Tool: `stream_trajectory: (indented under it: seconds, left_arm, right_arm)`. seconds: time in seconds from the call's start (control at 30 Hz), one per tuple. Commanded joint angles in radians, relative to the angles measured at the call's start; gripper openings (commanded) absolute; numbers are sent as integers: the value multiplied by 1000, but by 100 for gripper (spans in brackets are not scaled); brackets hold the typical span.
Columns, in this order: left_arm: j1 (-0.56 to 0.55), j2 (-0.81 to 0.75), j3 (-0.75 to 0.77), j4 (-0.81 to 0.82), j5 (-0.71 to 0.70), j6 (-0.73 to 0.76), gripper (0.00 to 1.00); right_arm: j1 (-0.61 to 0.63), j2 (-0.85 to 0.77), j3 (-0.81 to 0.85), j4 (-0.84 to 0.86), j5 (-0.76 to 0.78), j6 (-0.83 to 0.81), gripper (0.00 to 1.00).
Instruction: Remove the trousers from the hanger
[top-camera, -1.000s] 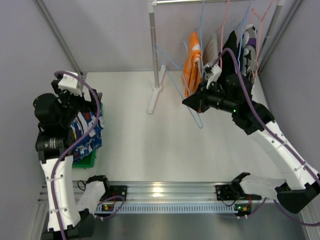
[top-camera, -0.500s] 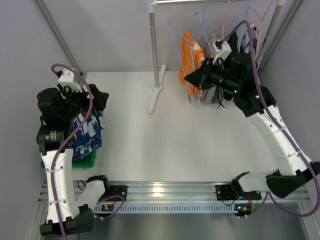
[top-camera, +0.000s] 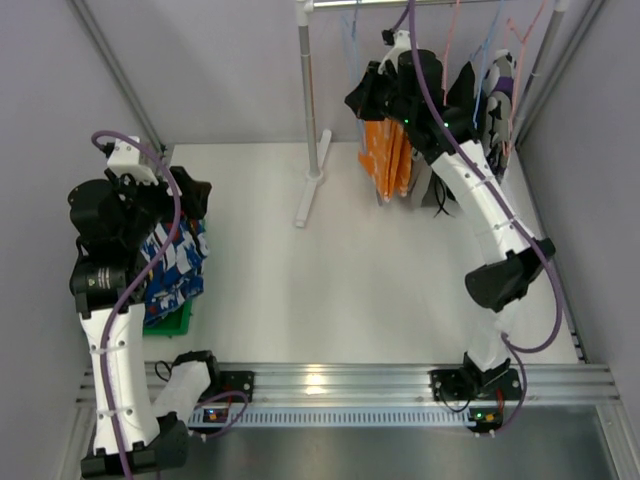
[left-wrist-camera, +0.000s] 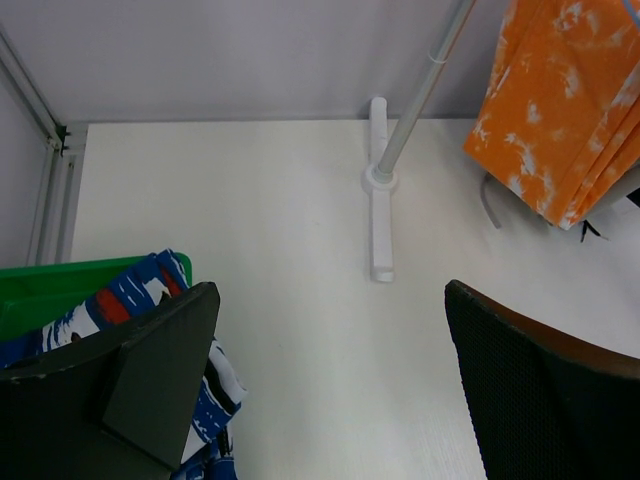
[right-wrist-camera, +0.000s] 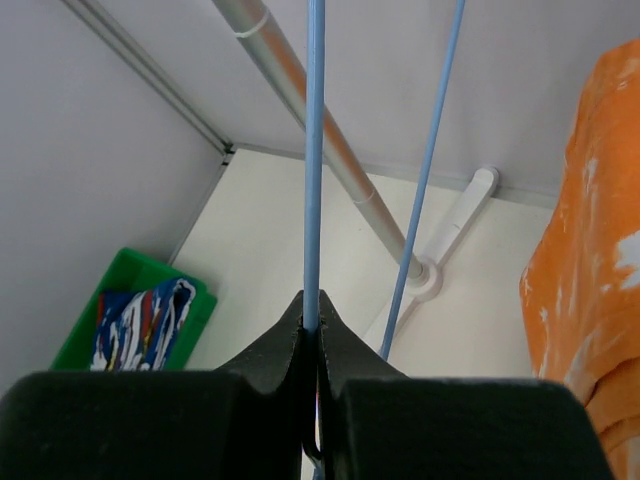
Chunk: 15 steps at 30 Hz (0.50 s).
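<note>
View from above a white tabletop (top-camera: 330, 260) with two robot arms.

At the near left, the left tool (left-wrist-camera: 330, 300) hangs with its two dark fingers (left-wrist-camera: 150, 370) spread wide and nothing between them. Just beside it sits a green bin (left-wrist-camera: 60, 278) holding the blue patterned trousers (left-wrist-camera: 135, 298) in a loose heap. That pair appears to be finished with.

At the far side stands a clothes rack, its upright pole (top-camera: 310, 100) left of centre. The right arm reaches up to the rail. The right tool (right-wrist-camera: 311, 325) has its fingers pressed together, pinching a thin blue hanger wire (right-wrist-camera: 315, 150). A second blue wire (right-wrist-camera: 430, 170) runs close to its right.

The orange trousers (top-camera: 385, 160) hang from the rack, just right of and below that tool, so they are yet to come off.

Hard to make out: the top of the rail is cut off, so it is unclear which hanger carries the orange pair, or whether the pinched wire carries anything. Other garments (top-camera: 497, 90) hang at the far right, partly behind the arm. I cannot tell which are trousers. At least one pair is left, probably more.
</note>
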Motion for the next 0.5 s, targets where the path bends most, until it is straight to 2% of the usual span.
stream_trajectory:
  seconds: [0.0, 0.23, 0.27, 0.33, 0.37, 0.43, 0.47]
  left_arm:
    - [3, -20, -17, 35, -23, -18, 99]
    - [3, -26, -26, 14, -49, -10, 99]
    - [3, -28, -28, 12, -49, -10, 99]
    - [3, -33, -28, 8, -53, -8, 99]
    - [3, -33, -26, 11, -53, -8, 99]
    - [3, -36, -23, 11, -53, -7, 99]
    - [3, -37, -22, 14, -52, -5, 99]
  right_arm:
    - [18, 59, 87, 51, 48, -58, 0]
    - [24, 135, 132, 96, 43, -61, 0]
    - [24, 141, 130, 97, 43, -58, 3]
    - [24, 141, 127, 97, 39, -57, 13]
    - [24, 135, 120, 97, 36, -54, 22]
    - [24, 116, 101, 99, 16, -49, 34]
    - [24, 81, 68, 100, 9, -45, 45]
